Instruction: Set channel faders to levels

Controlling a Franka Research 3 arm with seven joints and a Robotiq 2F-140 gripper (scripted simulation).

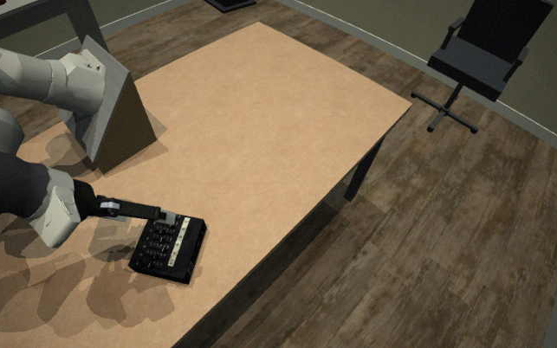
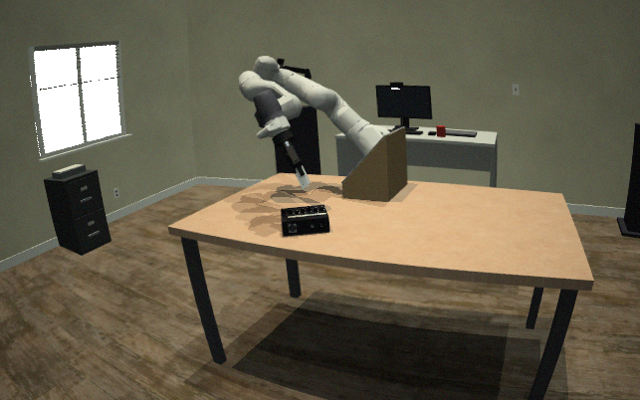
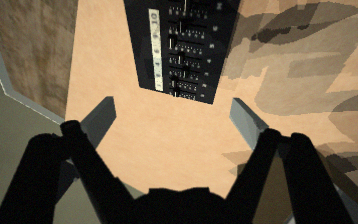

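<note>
The lighting desk [image 1: 168, 248] is a small black box standing on the table near its front edge. It has several faders in a row and a white tape strip [image 1: 179, 240] with numbers along one side. In the wrist view the desk [image 3: 182, 47] lies ahead of my fingers; the tape [image 3: 154, 47] is too small to read in full. My gripper [image 3: 174, 107] is open and empty, above the table just short of the desk's near end. It touches nothing. In the exterior view the gripper [image 2: 303, 181] hangs above and behind the desk [image 2: 305, 220].
The wedge-shaped arm mount [image 1: 112, 112] stands at the back of the table. The table's front edge [image 1: 246, 277] runs close to the desk. An office chair [image 1: 480, 56] stands on the floor, a short way from the table.
</note>
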